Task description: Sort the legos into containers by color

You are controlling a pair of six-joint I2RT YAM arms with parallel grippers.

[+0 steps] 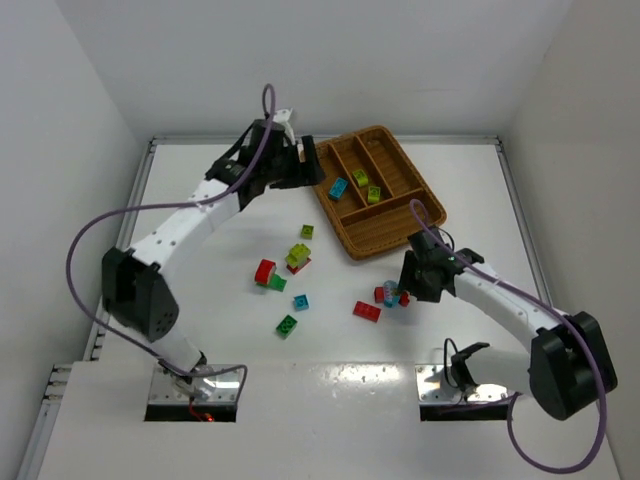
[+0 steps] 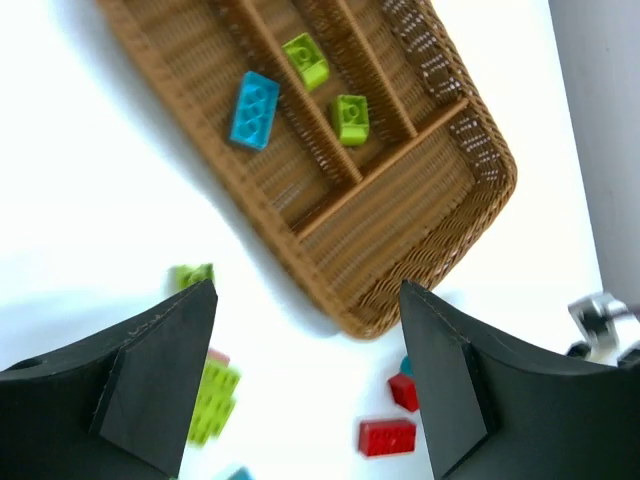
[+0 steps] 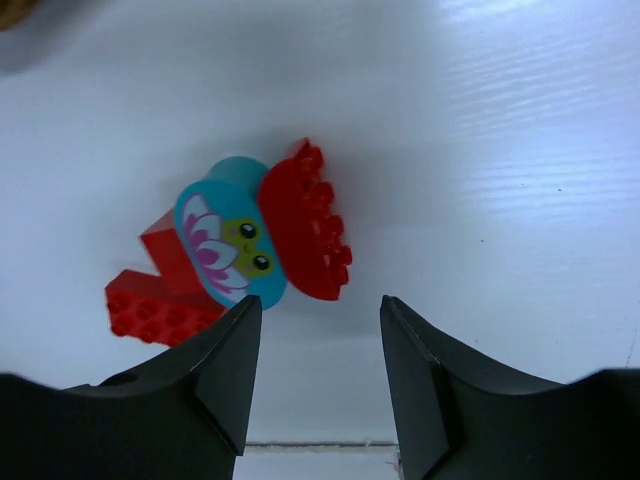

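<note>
The brown wicker tray (image 1: 352, 249) sits at the back right. A cyan lego (image 1: 339, 187) lies in one long section and two yellow-green legos (image 1: 359, 178) in the section beside it. Loose legos lie mid-table: a yellow-green one (image 1: 307, 231), a yellow-green and red clump (image 1: 297, 258), a red and green pair (image 1: 266, 272), a cyan one (image 1: 301, 301), a dark green one (image 1: 287, 325) and a red one (image 1: 366, 311). My left gripper (image 1: 306, 160) hovers open and empty by the tray's left rim (image 2: 370, 320). My right gripper (image 3: 320, 300) is open, just short of a red and cyan clump (image 3: 230, 245).
White walls enclose the table on the left, back and right. Purple cables (image 1: 90, 240) loop off both arms. A red brick (image 2: 387, 437) and the right arm's metal end (image 2: 600, 315) show below and to the right of the tray in the left wrist view.
</note>
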